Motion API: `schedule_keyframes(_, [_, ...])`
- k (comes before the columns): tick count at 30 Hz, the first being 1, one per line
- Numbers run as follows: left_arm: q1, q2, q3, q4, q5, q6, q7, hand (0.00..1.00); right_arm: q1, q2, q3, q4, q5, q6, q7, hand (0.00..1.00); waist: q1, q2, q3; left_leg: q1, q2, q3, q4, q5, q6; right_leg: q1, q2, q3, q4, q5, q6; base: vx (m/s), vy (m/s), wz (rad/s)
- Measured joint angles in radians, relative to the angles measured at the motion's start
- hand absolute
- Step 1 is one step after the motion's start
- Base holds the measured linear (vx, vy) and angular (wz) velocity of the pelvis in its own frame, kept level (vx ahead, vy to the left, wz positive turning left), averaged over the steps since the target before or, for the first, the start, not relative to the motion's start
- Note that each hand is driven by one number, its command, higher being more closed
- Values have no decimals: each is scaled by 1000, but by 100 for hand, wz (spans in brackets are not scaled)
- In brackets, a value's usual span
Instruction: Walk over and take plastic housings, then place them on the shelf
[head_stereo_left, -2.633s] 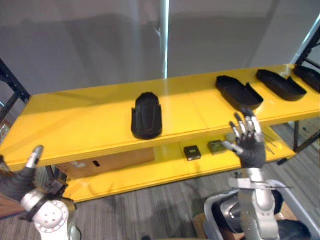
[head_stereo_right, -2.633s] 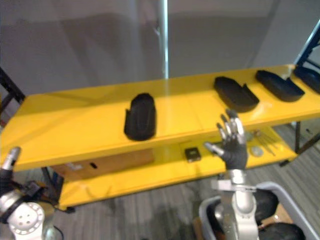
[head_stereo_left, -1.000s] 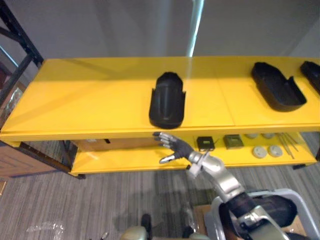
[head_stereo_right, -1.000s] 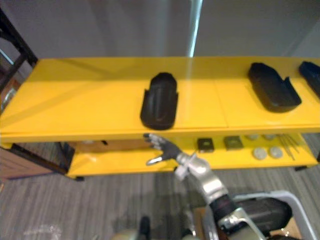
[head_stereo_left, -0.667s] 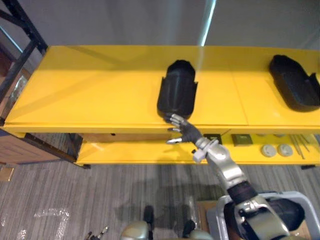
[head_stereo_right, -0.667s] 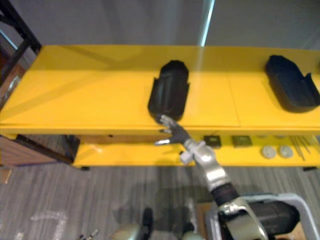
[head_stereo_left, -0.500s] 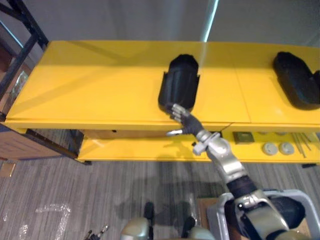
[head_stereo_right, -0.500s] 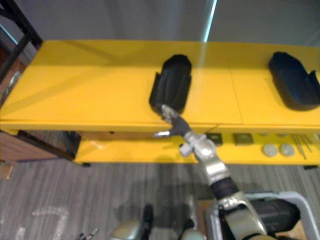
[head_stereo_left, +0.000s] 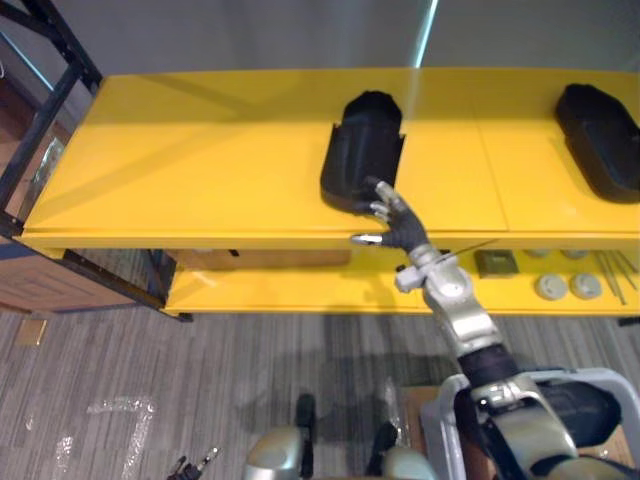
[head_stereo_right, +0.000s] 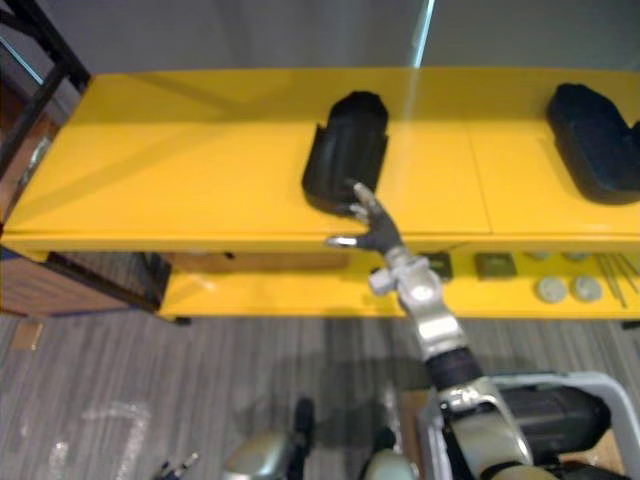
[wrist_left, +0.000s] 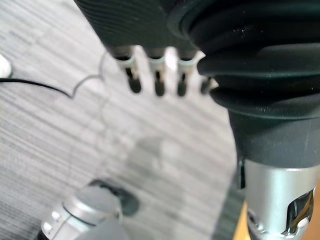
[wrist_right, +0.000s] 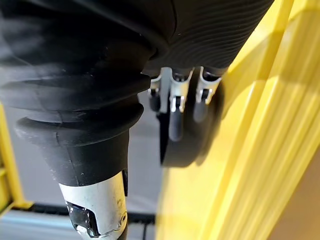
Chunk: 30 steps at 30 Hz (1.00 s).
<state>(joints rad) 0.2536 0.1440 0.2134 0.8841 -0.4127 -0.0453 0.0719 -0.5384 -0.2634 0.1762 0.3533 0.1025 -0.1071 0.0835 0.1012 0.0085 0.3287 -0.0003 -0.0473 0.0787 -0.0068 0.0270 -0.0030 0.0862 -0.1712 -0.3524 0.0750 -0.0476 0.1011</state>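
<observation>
The right hand (head_stereo_left: 392, 222) has come up to the near end of the black housing (head_stereo_left: 362, 150) on the yellow shelf (head_stereo_left: 200, 170), fingers apart, ready to grab. The left hand (wrist_left: 158, 80) hangs, fingers loose.

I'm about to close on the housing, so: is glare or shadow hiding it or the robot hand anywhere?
Left eye view: a bright streak on the wall meets the yellow shelf right of the black plastic housing, not on it; the right robot hand at its near end is evenly lit. Right wrist view: the housing shows as a dark, featureless shape.
</observation>
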Motion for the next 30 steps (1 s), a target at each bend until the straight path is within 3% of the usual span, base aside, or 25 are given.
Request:
schedule_keyframes(7, [0,-5,-1,1,-1,1,0,0,-30,0,-1,59,-41,6,-23,0,-1,1,0,2,0,2,0,1,0,2,0,-1,0,0,0,0,0,0])
schedule_keyframes(12, [2,-6,-2,1,-1,2,1,0,-59,-1,-2,100,-61,4,-104,0,0,6,3,2,-1,-1,-2,5,-1,2,-1,-4,0,0,0,0,0,0])
schedule_keyframes(17, [2,-27,-3,1,-1,2,1,0,-71,-2,-19,100,-82,0,-137,0,-1,25,14,9,-2,-8,-20,16,0,2,-1,-5,0,1,2,0,0,0])
schedule_keyframes(23, [1,-35,-38,0,-1,1,1,0,-74,0,-24,99,-155,-6,-260,0,-2,26,14,16,-1,-10,-39,26,-2,1,0,-5,-1,1,2,2,-2,1])
schedule_keyframes(30, [1,-35,-39,0,-1,0,3,0,-74,9,-38,97,-175,-15,-334,0,-4,26,14,18,0,6,-39,26,-2,-2,0,2,-1,2,3,0,2,-3])
